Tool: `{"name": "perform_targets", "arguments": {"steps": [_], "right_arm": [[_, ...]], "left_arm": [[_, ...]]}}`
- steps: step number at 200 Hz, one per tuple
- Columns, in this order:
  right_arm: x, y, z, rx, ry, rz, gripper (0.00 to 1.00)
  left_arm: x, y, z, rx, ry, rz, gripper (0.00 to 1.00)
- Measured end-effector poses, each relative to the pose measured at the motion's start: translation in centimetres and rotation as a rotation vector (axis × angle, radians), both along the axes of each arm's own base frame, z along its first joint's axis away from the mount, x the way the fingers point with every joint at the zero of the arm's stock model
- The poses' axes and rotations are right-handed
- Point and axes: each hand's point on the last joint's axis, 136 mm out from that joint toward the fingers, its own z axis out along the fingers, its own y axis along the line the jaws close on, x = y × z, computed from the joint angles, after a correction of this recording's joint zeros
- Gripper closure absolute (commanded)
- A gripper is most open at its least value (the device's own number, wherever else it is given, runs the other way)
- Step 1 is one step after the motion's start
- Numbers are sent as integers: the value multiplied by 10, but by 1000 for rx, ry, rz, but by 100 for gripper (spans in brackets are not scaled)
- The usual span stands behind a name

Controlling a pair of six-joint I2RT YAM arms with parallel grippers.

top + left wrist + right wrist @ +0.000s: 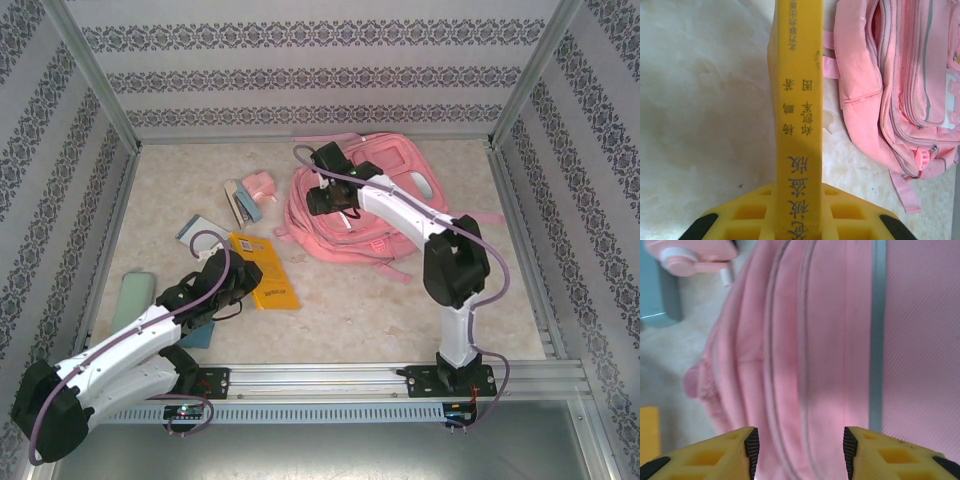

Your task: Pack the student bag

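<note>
1. Student bag (400, 160) lies flat on the table, front face up, just right of the yellow book (272, 280) and a little beyond it.
2. We judge the packing barely begun. We see nothing inside the bag, and we cannot tell whether any compartment is unzipped wide enough to load.
3. One item is in hand: the left gripper (238, 272) is clamped on the yellow book near one end of its spine, with its jaws pressed against both covers.
4. The right gripper (325, 198) hangs beyond the book, over the bag edge nearest the book. Its jaws are about half open, holding nothing, with pink fabric beneath them.
5. Left to pack, besides the book, are the pink box (263, 185) beyond it and the green case (132, 298) well to its left. Both lie loose.
6. The bag's long axis seems to slant from the end nearest the book toward the far right. Its layered zip edges face the book, and the pink straps (398, 270) trail to the book's right. We cannot say for sure which end is the top.
</note>
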Motion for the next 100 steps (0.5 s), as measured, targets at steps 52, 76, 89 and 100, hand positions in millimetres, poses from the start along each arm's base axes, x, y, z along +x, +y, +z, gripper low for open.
{"name": "perform_targets", "arguments": {"steps": [52,76,89,100], "right_arm": [[12,-3,-55,-152,60,34,53],[13,-6,-64,-201,59,46,88],[13,-6,-61,-206,48,41,100],[12,-6,-58,-203,40,34,100]], "left_arm": [[2,-2,8,0,-14,-7,100],[2,-2,12,6,-15,-12,100],[4,-3,15,8,-21,-17,100],[6,-4,20,7,-29,-20,100]]}}
